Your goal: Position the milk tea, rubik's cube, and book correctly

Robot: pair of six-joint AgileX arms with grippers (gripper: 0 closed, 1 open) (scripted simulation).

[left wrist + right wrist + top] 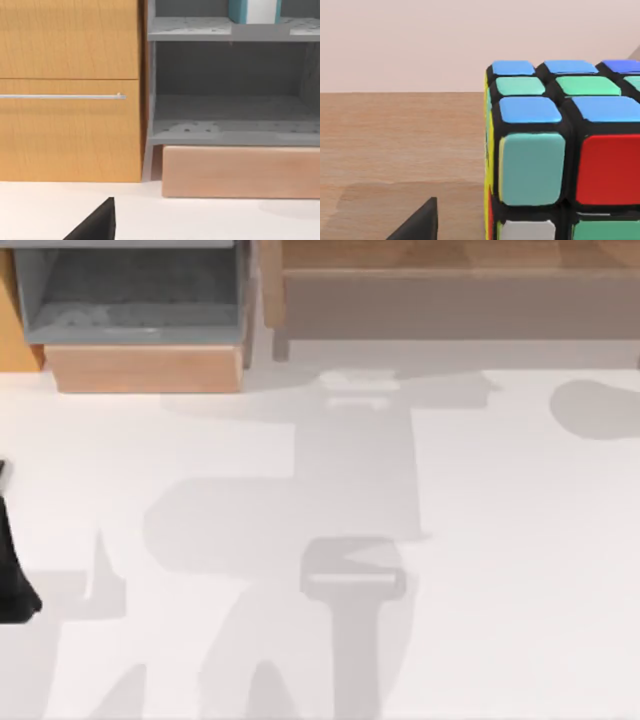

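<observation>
White tabletop (520, 540) stretches below a grey shelf unit (135, 300) and wooden ledge (450, 260). Rubik's cube (560, 160) sits on a wooden surface (395, 150) close before the right wrist camera. Whether either claw is open I cannot tell. No writing is legible.

no readable text, labels, numbers or signs anywhere

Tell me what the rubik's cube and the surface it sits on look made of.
The rubik's cube looks like black plastic with smooth, matte colored tiles with rounded corners, though that is only its rendered look. The surface under it looks like light wood with a matte finish, judging by its visible grain lines.
</observation>
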